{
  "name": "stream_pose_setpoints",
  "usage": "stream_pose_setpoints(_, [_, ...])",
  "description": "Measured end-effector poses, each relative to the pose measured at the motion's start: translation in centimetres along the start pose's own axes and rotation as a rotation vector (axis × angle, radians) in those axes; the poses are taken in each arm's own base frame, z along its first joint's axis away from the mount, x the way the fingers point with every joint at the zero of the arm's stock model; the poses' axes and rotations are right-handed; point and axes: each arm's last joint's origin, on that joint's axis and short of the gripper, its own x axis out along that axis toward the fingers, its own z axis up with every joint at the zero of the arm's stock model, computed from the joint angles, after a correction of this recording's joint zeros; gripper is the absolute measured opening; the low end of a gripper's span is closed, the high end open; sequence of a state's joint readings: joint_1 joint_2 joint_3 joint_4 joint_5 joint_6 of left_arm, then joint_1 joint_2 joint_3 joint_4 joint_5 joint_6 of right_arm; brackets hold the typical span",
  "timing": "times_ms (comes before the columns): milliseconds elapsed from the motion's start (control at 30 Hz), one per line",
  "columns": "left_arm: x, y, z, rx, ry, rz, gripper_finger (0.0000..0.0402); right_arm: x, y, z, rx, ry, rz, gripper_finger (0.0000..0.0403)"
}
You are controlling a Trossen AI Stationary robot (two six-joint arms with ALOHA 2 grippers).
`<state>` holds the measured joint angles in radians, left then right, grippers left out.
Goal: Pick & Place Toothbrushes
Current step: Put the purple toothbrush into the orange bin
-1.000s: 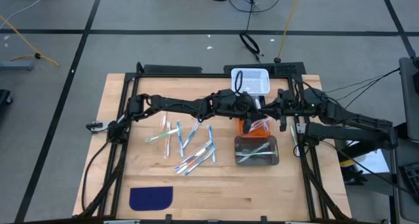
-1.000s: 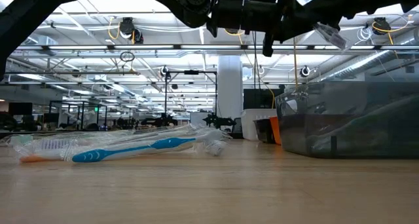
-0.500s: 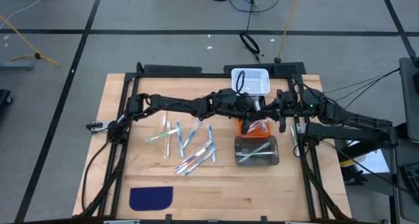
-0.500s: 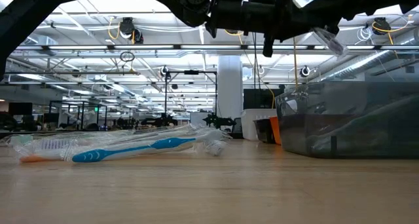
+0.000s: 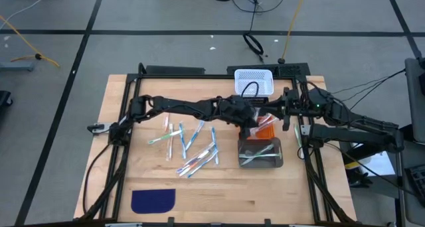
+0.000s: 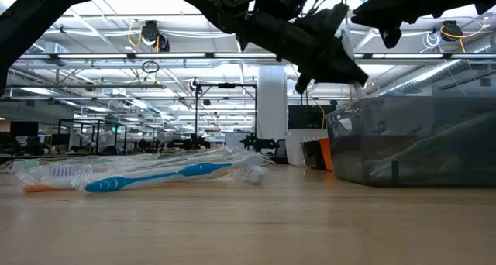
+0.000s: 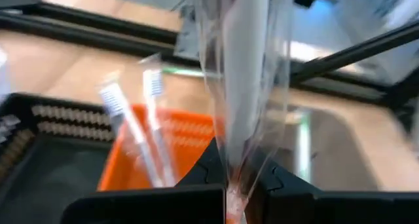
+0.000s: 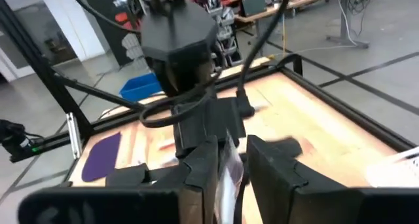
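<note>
Pinching a wrapped toothbrush (image 7: 243,86) in pressed-together jaws, the left gripper (image 5: 254,123) hangs over the orange bin (image 5: 267,129). The right gripper (image 8: 230,160) flanks the same wrapper, jaws slightly spread. Other toothbrushes (image 5: 189,146) lie loose on the table (image 5: 219,197).

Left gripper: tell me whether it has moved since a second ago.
Yes. In the high view the left gripper has shifted from beside the white mesh basket toward the dark clear bin, clamping a clear-wrapped toothbrush.
</note>
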<state>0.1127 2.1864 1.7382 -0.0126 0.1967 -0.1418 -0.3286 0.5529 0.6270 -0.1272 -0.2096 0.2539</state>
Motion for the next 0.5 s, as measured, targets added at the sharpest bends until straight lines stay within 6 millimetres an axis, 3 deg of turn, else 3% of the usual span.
stream_pose_setpoints(200, [-0.8,0.3,0.3,0.035,0.028,0.102,0.0005,0.1,-0.1,-0.2,0.001,0.025,-0.007,0.0079])
stream_pose_setpoints(500, [-2.1,-1.1,3.2,0.108,0.092,0.189,0.0005,0.6,-0.2,-0.4,0.003,0.050,-0.013,0.0079])
